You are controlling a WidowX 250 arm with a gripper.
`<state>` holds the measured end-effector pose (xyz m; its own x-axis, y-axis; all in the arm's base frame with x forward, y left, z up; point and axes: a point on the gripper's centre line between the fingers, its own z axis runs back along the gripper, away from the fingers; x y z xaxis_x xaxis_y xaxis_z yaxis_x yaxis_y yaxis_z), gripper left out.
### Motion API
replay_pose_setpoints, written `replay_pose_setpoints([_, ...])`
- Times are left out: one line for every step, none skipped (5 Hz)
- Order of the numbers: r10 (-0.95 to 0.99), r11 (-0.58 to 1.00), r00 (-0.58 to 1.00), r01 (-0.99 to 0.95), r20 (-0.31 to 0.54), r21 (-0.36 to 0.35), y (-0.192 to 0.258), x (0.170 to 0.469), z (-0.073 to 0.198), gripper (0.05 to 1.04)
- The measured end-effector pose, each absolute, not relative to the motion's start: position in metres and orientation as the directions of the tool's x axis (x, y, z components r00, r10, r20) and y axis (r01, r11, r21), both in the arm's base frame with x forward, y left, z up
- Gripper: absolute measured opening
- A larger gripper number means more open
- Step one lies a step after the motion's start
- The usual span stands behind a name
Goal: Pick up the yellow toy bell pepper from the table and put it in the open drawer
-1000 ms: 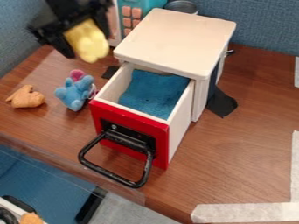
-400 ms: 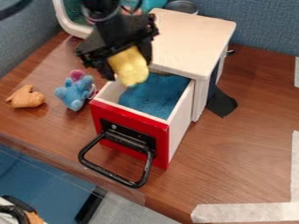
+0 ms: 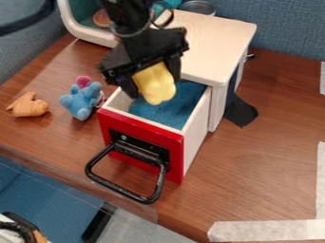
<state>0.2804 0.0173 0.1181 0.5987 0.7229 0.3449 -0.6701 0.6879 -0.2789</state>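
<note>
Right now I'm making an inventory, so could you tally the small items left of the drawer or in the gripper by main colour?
Yellow item in the gripper: 1
Blue plush toy: 1
Orange-tan item: 1
Total: 3

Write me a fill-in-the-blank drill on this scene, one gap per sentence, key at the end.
The jaws hold an object coloured ____. Below it, the drawer stands ____, not closed. The drawer's front panel is coloured ____. The handle on that panel is coloured ____.

Missing words, in order: yellow; open; red; black.
</note>
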Motion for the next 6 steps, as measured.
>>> replay_pose_setpoints([0.712, 0.698, 0.605, -0.661, 0.355, -0.274, 0.008, 0.279, 0.112, 0.865])
replay_pose_setpoints([0.713, 0.696, 0.601, -0.668, 0.362, -0.262, 0.008, 0.279, 0.103, 0.865])
replay_pose_setpoints([0.705, 0.702, 0.6, -0.667, 0.377, -0.251, 0.007, 0.282, 0.096, 0.865])
replay_pose_setpoints([0.701, 0.704, 0.598, -0.667, 0.389, -0.243, 0.009, 0.286, 0.091, 0.921])
replay_pose_setpoints([0.7, 0.704, 0.591, -0.666, 0.401, -0.247, 0.011, 0.288, 0.09, 1.009])
replay_pose_setpoints([0.714, 0.69, 0.585, -0.679, 0.385, -0.249, 0.015, 0.287, 0.09, 1.005])
